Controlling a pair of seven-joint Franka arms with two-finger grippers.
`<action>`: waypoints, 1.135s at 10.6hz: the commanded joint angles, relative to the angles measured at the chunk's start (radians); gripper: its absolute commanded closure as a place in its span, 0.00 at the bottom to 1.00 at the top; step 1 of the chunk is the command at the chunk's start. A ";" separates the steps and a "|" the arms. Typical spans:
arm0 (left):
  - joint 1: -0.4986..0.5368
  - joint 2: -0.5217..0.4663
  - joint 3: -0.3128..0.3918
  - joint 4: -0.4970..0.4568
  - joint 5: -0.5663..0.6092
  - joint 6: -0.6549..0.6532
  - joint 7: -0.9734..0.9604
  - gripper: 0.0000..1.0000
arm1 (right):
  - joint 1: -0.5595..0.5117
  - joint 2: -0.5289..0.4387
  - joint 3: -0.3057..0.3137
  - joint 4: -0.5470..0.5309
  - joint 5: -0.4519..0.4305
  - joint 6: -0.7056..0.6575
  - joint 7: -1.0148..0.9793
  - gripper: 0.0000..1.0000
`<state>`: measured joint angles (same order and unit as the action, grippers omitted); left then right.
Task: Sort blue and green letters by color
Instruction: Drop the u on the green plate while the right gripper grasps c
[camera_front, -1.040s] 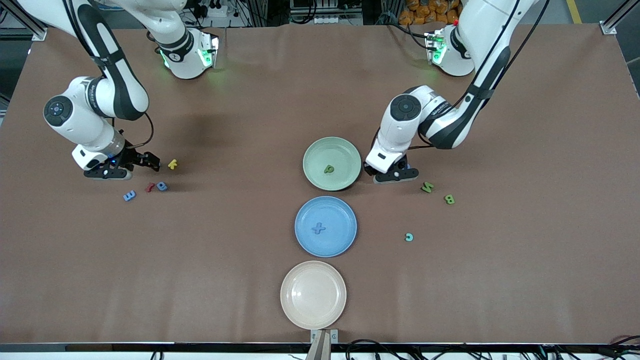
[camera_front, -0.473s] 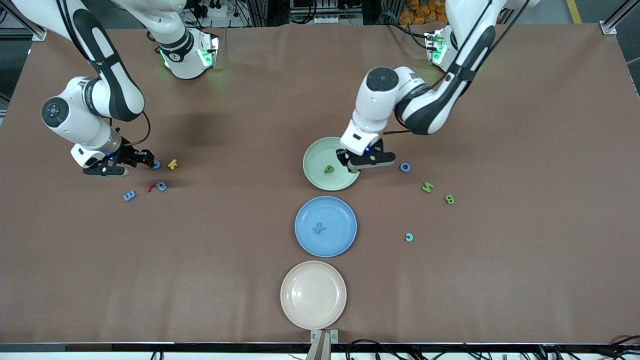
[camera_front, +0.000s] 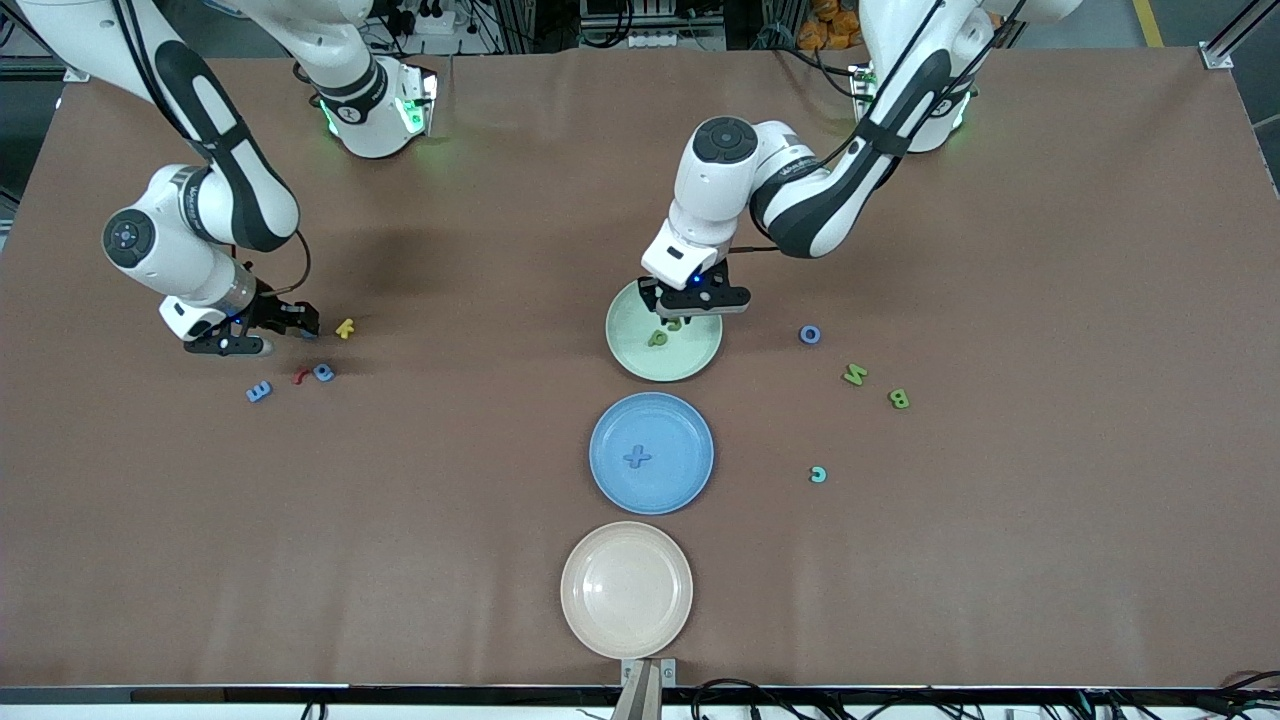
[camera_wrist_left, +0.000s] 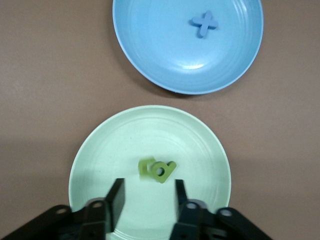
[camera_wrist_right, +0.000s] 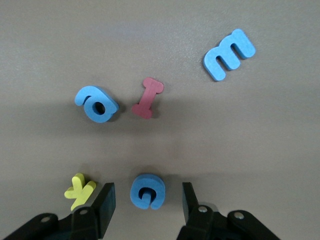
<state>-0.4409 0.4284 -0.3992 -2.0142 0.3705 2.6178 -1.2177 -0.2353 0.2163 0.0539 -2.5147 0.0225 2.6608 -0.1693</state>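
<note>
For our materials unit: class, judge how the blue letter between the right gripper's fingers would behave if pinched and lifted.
Blue letter looks like thick foam, so probably light and slightly squashy. It lies flat on the table, so unlikely to roll; a one-sided nudge might slide it.

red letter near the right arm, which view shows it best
The right wrist view: the red letter shows clearly, lying between two blue letters. The front view shows only a tiny red squiggle. The left wrist view misses it.

No printed text or labels can be read — only foam shapes, among them a blue letter m (camera_wrist_right: 229, 54) and a plus sign (camera_wrist_left: 204, 24).
</note>
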 joint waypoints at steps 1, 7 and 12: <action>0.004 0.006 0.005 0.015 0.031 -0.042 -0.010 0.00 | -0.013 0.025 0.012 -0.013 -0.006 0.040 -0.015 0.38; 0.183 -0.026 0.008 0.022 0.038 -0.227 0.043 0.00 | -0.013 0.037 0.011 -0.029 -0.007 0.044 -0.015 0.46; 0.309 -0.130 -0.006 -0.171 0.039 -0.199 0.185 0.00 | -0.013 0.035 0.011 -0.027 -0.007 0.041 -0.019 1.00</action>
<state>-0.2285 0.3995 -0.3822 -2.0661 0.3826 2.3803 -1.1231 -0.2361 0.2545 0.0529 -2.5285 0.0210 2.6885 -0.1737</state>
